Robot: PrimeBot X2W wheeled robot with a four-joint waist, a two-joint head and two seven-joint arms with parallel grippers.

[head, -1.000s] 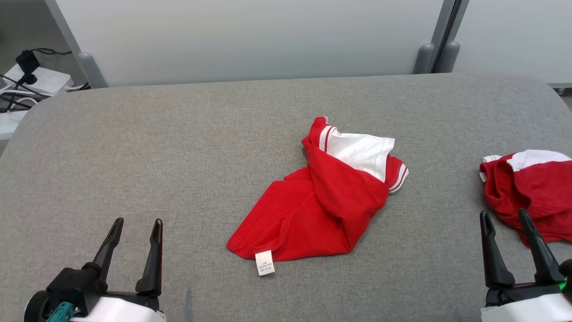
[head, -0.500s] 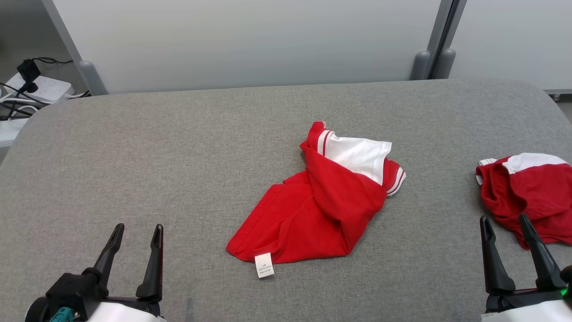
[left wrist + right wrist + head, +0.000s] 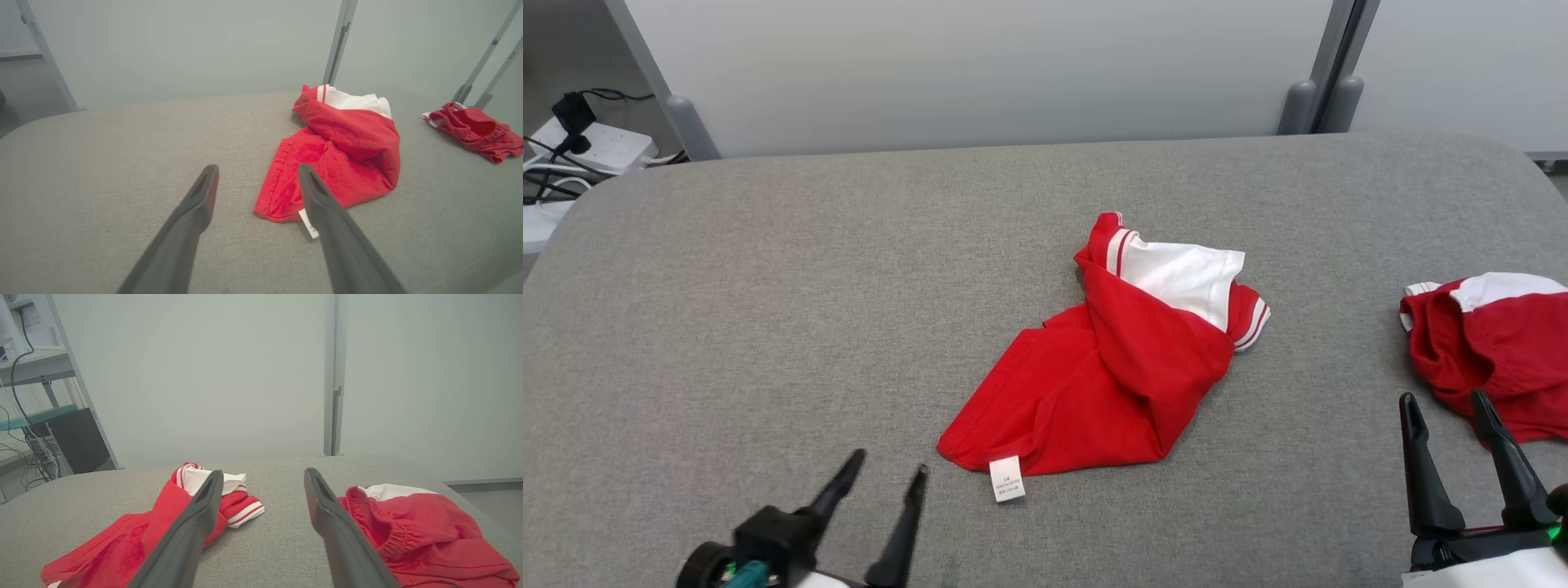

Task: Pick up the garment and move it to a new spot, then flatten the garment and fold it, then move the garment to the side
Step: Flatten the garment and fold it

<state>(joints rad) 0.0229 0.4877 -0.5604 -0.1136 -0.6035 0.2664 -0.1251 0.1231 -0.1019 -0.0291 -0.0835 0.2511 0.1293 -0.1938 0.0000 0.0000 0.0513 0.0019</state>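
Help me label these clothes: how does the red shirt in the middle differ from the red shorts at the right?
The shirt lies in the middle, spread wide; the shorts sit bunched at the far right. The shirt shows striped cuffs and a white label; the shorts show a gathered elastic waistband. Both are red and white, crumpled.

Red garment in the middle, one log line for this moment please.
red garment: crumpled, central, untouched | left gripper: open, near its tag | right gripper: open, apart

left end effector shifted inward, nearer garment
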